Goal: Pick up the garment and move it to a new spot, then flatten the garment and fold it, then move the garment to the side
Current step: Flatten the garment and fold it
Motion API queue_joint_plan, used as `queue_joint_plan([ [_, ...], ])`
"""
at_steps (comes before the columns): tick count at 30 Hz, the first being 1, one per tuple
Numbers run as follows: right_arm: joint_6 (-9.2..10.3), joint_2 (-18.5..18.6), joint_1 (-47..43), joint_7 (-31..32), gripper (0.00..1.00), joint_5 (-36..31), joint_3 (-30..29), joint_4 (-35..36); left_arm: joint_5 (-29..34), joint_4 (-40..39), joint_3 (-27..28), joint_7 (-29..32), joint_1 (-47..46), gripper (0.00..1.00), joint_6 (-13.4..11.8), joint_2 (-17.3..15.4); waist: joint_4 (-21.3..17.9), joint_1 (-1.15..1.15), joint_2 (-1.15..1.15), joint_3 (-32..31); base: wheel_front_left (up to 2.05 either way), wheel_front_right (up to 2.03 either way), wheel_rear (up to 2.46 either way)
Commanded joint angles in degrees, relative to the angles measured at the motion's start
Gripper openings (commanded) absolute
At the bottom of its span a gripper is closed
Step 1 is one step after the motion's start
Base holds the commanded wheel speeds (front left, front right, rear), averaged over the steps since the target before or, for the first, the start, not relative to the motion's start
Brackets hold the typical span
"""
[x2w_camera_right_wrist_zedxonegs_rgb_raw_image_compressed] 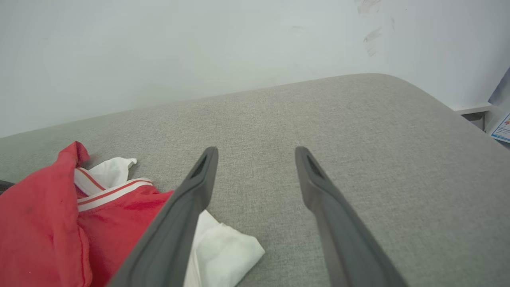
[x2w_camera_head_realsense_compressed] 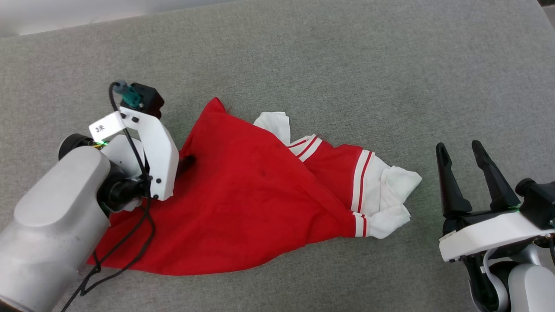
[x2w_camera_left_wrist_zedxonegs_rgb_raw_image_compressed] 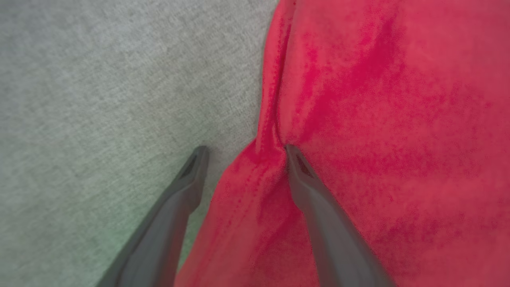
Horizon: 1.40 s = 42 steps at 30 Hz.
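The garment [x2w_camera_head_realsense_compressed: 243, 195] is a red jersey with white sleeves and striped trim, lying crumpled on the grey cushioned surface [x2w_camera_head_realsense_compressed: 329, 69]. My left gripper [x2w_camera_head_realsense_compressed: 184, 164] points down at its left edge; the white wrist housing hides most of it. In the left wrist view the left gripper [x2w_camera_left_wrist_zedxonegs_rgb_raw_image_compressed: 245, 150] is open. One finger [x2w_camera_left_wrist_zedxonegs_rgb_raw_image_compressed: 187, 187] rests on the grey surface, the other finger [x2w_camera_left_wrist_zedxonegs_rgb_raw_image_compressed: 314, 191] presses on the red cloth [x2w_camera_left_wrist_zedxonegs_rgb_raw_image_compressed: 398, 119], with a ridge of cloth between them. My right gripper [x2w_camera_head_realsense_compressed: 458, 146] stands open to the right of a white sleeve [x2w_camera_head_realsense_compressed: 396, 182], holding nothing. In the right wrist view the right gripper [x2w_camera_right_wrist_zedxonegs_rgb_raw_image_compressed: 257, 150] is apart from the garment [x2w_camera_right_wrist_zedxonegs_rgb_raw_image_compressed: 48, 223].
The grey surface ends at a pale wall [x2w_camera_right_wrist_zedxonegs_rgb_raw_image_compressed: 199, 52] behind it and rounds off at a far corner [x2w_camera_right_wrist_zedxonegs_rgb_raw_image_compressed: 430, 99]. A black cable [x2w_camera_head_realsense_compressed: 130, 242] hangs from my left wrist over the garment's lower left part. Bare grey surface extends behind and to the right of the garment.
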State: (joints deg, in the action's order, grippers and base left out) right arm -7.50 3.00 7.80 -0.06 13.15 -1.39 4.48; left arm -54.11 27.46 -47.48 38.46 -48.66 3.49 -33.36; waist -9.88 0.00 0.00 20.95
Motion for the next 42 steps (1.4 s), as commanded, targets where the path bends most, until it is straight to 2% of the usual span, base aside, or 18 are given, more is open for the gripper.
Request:
queue_joint_plan([
  [1, 0.02, -0.17, 0.85, -0.34, 1.0, 0.31, 0.05, -0.23, -0.28, 2.13, -3.71, 3.1, 5.23, 0.0, 0.56, 1.45, 0.04, 0.0, 0.0, -0.08, 0.0, 0.0, 0.0],
  [4, 0.02, -0.17, 1.16, -0.35, 1.0, 0.3, 0.19, -0.58, 0.22, 1.95, -3.09, -0.17, 5.03, 0.0, 0.69, 2.52, 0.17, 0.0, 0.0, -0.55, 0.0, 0.0, 0.0],
  [12, 0.02, -0.15, -0.53, 0.07, 1.0, 0.12, -0.87, -1.6, 7.34, 1.17, -1.0, -17.61, 1.65, 0.0, -0.13, 3.15, 1.67, 0.0, 0.0, -4.48, 0.0, 0.0, 0.0],
  [16, 0.02, -0.15, -1.82, 0.71, 1.0, -0.26, -1.82, -1.56, 10.3, -2.57, -0.54, -24.59, 2.04, 0.0, -1.69, 3.24, 3.01, 0.0, 0.0, -7.57, 0.0, 0.0, 0.0],
  [19, 0.02, -0.15, -2.97, 1.35, 1.0, -0.37, -2.42, -1.36, 11.94, -7.65, -1.04, -27.4, 4.07, 0.0, -3.15, 2.65, 4.04, 0.0, 0.0, -9.89, 0.0, 0.0, 0.0],
  [26, 0.02, -0.15, -6.07, 2.99, 1.0, -0.69, -3.69, -0.19, 13.33, -24.56, -3.71, -27.34, 12.84, 0.0, -7.73, -0.2, 6.81, 0.0, 0.0, -14.27, 0.0, 0.0, 0.0],
  [32, 0.02, -0.14, -8.02, 4.5, 1.0, -0.98, -4.39, 0.74, 10.25, -34.92, -9.45, -22.26, 22.81, 0.0, -9.05, -1.91, 8.87, 0.0, 0.0, -16.89, 0.0, 0.0, 0.0],
  [36, 0.02, -0.15, -8.54, 4.95, 1.0, -0.69, -3.92, 1.16, 7.78, -34.19, -13.3, -19.05, 28.24, 0.0, -9.02, -1.98, 9.67, 0.0, 0.0, -17.53, 0.0, 0.0, 0.0],
  [42, 0.02, -0.15, -8.89, 5.26, 1.0, -0.52, -3.31, 1.73, 4.26, -27.42, -16.83, -17.16, 34.01, 0.0, -8.52, -0.17, 9.85, 0.0, 0.0, -17.63, 0.0, 0.0, 0.0],
])
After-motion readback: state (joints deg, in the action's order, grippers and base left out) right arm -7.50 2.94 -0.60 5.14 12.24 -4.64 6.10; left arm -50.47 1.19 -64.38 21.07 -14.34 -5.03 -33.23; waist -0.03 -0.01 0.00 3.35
